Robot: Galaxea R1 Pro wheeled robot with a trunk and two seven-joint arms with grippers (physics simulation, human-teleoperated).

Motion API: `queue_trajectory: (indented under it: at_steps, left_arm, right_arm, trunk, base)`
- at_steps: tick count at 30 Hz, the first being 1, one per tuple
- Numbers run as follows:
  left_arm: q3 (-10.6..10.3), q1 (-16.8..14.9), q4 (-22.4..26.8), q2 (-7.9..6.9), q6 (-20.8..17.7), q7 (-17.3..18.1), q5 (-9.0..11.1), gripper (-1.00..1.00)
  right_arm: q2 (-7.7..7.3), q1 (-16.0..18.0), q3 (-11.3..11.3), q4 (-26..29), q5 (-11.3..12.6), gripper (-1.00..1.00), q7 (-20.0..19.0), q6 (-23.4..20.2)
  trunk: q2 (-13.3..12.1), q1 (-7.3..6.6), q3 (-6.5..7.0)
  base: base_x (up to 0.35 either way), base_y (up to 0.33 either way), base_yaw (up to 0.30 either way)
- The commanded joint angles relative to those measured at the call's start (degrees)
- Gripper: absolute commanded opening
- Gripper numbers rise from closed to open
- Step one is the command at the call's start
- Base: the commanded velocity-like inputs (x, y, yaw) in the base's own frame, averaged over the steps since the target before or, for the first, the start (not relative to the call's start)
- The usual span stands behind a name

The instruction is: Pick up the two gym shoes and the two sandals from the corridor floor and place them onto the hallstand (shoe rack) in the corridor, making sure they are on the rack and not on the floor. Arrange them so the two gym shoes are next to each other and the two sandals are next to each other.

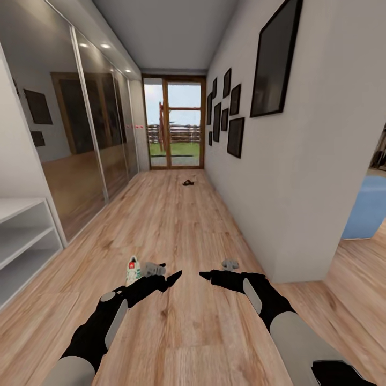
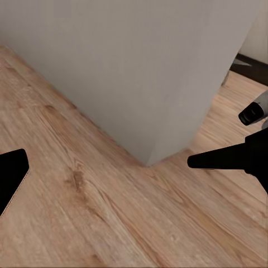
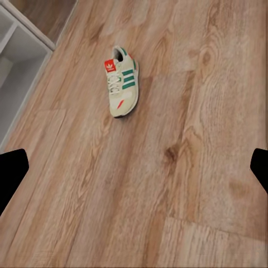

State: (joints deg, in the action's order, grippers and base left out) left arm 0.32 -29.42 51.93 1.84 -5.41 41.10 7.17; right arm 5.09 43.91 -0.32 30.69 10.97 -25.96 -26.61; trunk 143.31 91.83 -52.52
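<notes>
One white gym shoe with green stripes and a red-orange heel tab lies on the wood-plank corridor floor, just left of my left gripper; the right wrist view has the gym shoe lying alone. Far down the corridor a dark sandal rests on the floor near the glass door. My right gripper hovers low beside the left one, its fingers spread wide and empty. The left gripper's finger also stands wide, holding nothing. The second shoe and second sandal are out of view.
A low white shelf unit with two open levels stands at the left edge; its left part is out of frame. Mirrored wardrobe doors line the left wall. A white wall corner juts out at right, with a wood-floored opening and a blue piece of furniture beyond.
</notes>
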Motion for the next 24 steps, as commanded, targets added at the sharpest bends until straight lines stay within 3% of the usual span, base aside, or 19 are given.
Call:
queue_trajectory:
  at_steps: [1, 24]
  left_arm:
    - [0.0, 0.0, 0.0, 0.01, -0.6, 0.2, 0.6, 1.00]
    - [0.0, 0.0, 0.0, 0.01, -0.6, 0.2, 0.6, 1.00]
  right_arm:
    - [0.00, 0.0, 0.0, 0.1, 0.4, 1.00, 0.1, -0.4]
    - [0.08, 0.0, 0.0, 0.2, 0.4, 1.00, 0.1, -0.5]
  trunk:
    - [0.0, 0.02, -0.06]
    - [0.0, 0.02, -0.06]
  base:
    - [0.348, -0.012, 0.000]
    - [0.348, -0.001, 0.000]
